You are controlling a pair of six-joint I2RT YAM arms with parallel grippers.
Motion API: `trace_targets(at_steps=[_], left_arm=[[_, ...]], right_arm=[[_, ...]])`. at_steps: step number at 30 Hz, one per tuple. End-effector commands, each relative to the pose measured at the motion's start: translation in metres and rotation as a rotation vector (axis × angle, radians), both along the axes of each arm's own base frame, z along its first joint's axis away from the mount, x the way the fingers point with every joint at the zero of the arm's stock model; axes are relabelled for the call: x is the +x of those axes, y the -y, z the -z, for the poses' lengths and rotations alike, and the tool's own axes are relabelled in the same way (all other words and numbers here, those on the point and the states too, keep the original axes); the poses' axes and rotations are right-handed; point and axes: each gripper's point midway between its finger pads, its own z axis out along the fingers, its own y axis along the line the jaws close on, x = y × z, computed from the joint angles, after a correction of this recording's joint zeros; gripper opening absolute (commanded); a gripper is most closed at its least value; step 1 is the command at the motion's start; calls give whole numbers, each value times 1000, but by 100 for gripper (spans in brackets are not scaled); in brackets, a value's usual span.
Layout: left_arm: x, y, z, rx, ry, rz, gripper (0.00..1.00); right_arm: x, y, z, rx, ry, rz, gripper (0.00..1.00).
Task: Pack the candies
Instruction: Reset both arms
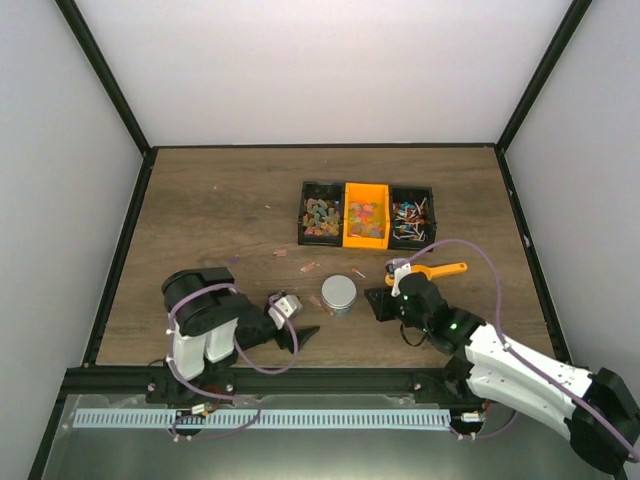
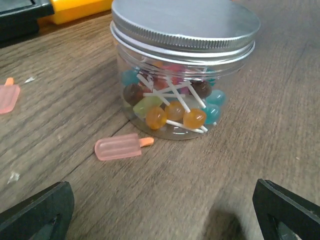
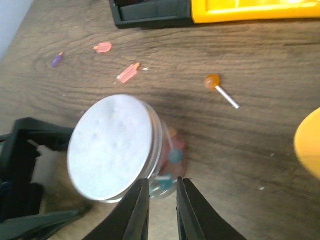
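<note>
The left claw (image 2: pixel 161 200) sits closest, its two black fingers (image 2: pixel 37 212) filling the bottom corners of its wrist view. They are spread wide, with only bare wooden tabletop (image 2: pixel 280 115) between them and nothing in their grasp. Just ahead stands a clear plastic jar (image 2: pixel 170 95), upright and capped with a silver metal screw lid (image 2: pixel 185 22). Some of the candies (image 2: pixel 165 117) lie inside it: small round lollipops in orange, teal, brown and pale green, their white sticks crossing. A pink ice-lolly-shaped piece (image 2: pixel 120 148) lies flat on the wood near the jar's base, not touching it.

The right claw (image 3: pixel 162 202) hangs just beside the jar on its right, opposite the left one. Its fingers are drawn almost together, leaving a thin slit, and nothing is gripped. A loose orange lollipop (image 3: pixel 218 87) rests on the tabletop beyond the jar, well apart from it. An orange plastic scoop (image 1: pixel 432 270) lies just behind the right claw.

Farther back, three small bins stand touching in a row: a black plastic bin on the left (image 1: pixel 322 185), an orange plastic bin (image 1: pixel 366 242) in the middle and a second black bin (image 1: pixel 413 189) on the right. Each holds more multicoloured candies.
</note>
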Motion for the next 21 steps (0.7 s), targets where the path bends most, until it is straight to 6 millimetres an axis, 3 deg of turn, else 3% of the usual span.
trace_targets(at_steps=[1,5,8,10,12,16,21], left_arm=[[5,2,-65,-259,53,-51,100],[10,-8,-101,-360,103,-108,100],[14,-23,-132,-449,160,-172,100],[14,-33,-142,-481,173,-205,100],[16,-37,-144,-489,166,-232,100],[21,-42,-141,-465,127,-281,100],[23,-60,-146,-460,143,-354,100]], right_arm=[[33,4,-25,3,111,101,22],[60,26,-35,-90,229,230,39],[73,60,-49,-206,397,369,69],[78,80,-60,-214,463,444,79],[80,90,-78,-261,562,460,83],[90,136,-91,-432,742,606,89],[102,171,-88,-272,851,651,90]])
